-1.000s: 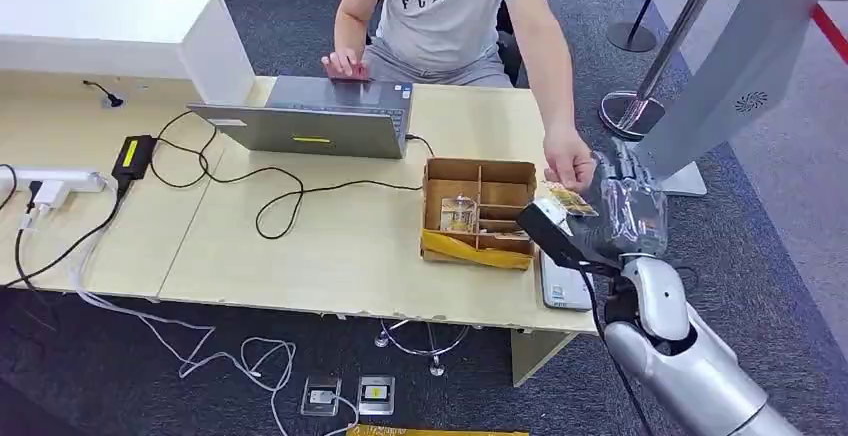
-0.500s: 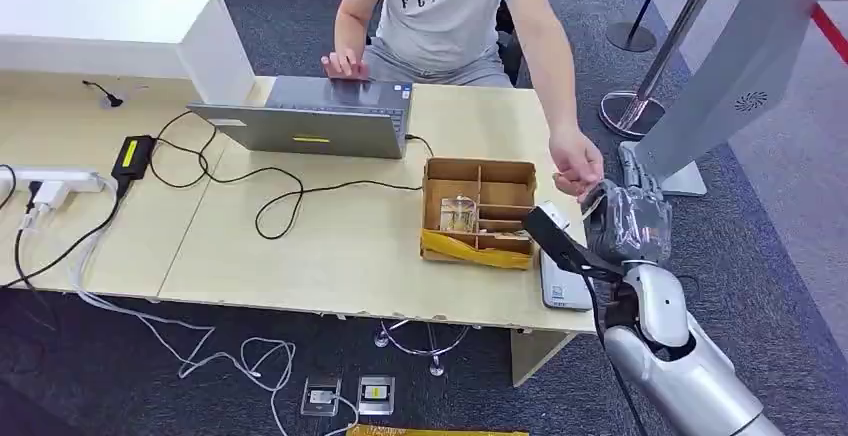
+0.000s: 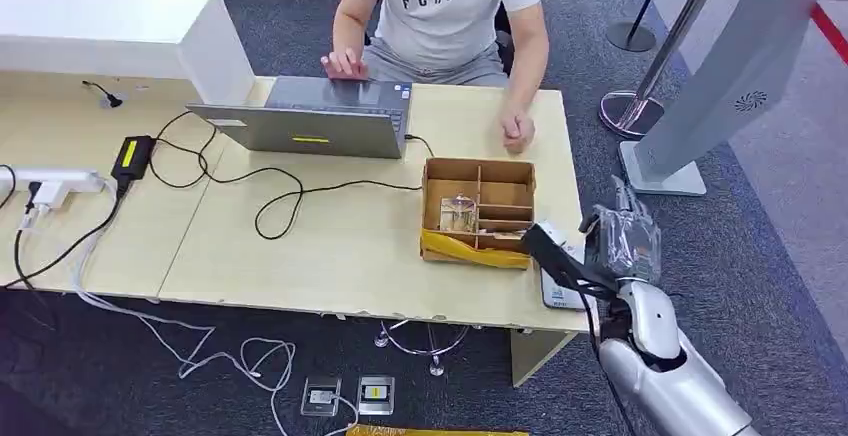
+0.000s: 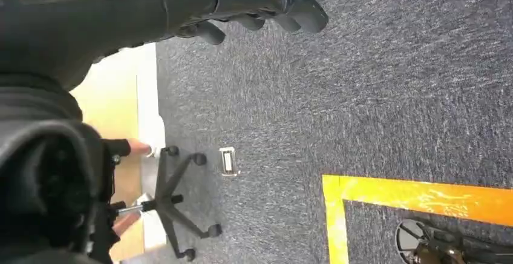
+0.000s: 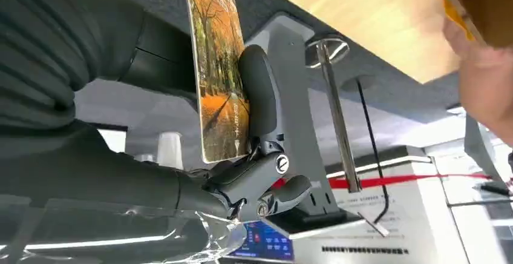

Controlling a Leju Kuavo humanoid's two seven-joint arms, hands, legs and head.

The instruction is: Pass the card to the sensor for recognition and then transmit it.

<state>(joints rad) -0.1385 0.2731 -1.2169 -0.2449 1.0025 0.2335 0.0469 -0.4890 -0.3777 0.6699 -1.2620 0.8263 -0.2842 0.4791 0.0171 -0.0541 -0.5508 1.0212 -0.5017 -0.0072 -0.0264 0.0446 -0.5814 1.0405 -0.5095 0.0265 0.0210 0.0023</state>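
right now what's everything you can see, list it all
table: one, light wood, centre
laptop: one, grey, far side before the person
cardboard box: one, brown with compartments, right part of table
clear item: one, inside the box
sensor device: one, white, table's right edge
power adapter: one, black, left
power strip: one, white, far left
cables: several, black and white
person: one, white shirt, seated behind table
card: one, autumn-tree picture, held in right hand
right hand: grips the card, beside table's right edge
left hand: hangs over carpet
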